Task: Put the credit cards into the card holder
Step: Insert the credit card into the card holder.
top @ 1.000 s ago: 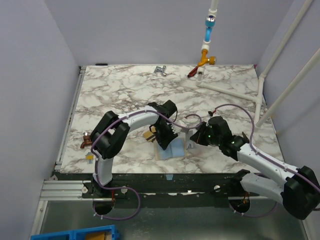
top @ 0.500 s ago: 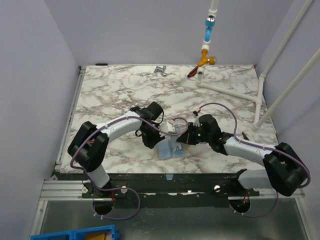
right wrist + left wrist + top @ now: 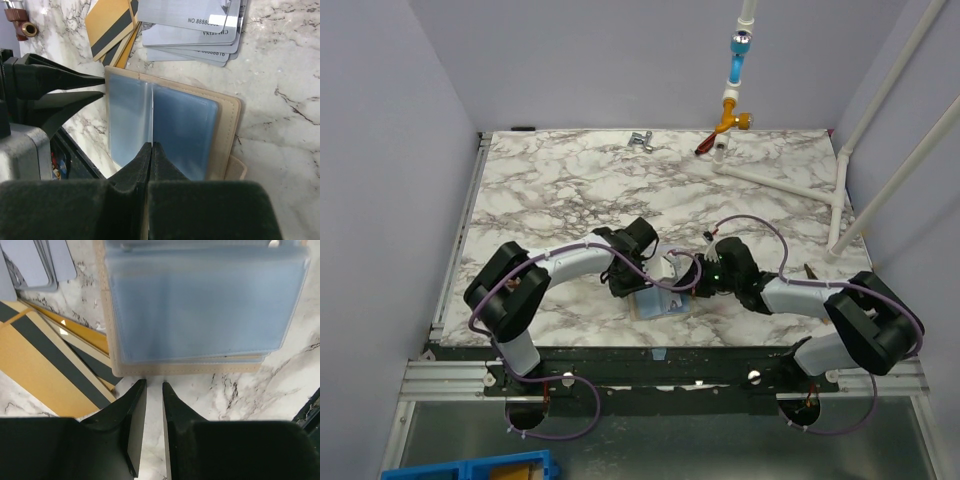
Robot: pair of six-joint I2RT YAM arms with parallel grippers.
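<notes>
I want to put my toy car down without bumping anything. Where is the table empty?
Bare: the far table from the metal clip down to the left gripper and right gripper, plus its far-left corner. Crowded: around the card holder, with both grippers and the credit cards.

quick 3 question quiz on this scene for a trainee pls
1. True or false: the card holder lies open on the table.
2. Which gripper is shut, with its tips at the holder's clear sleeves? A left, B right, C neither.
3. What colour are the cards that carry a dark stripe?

Key
1. True.
2. B, the right gripper.
3. Gold.
</notes>
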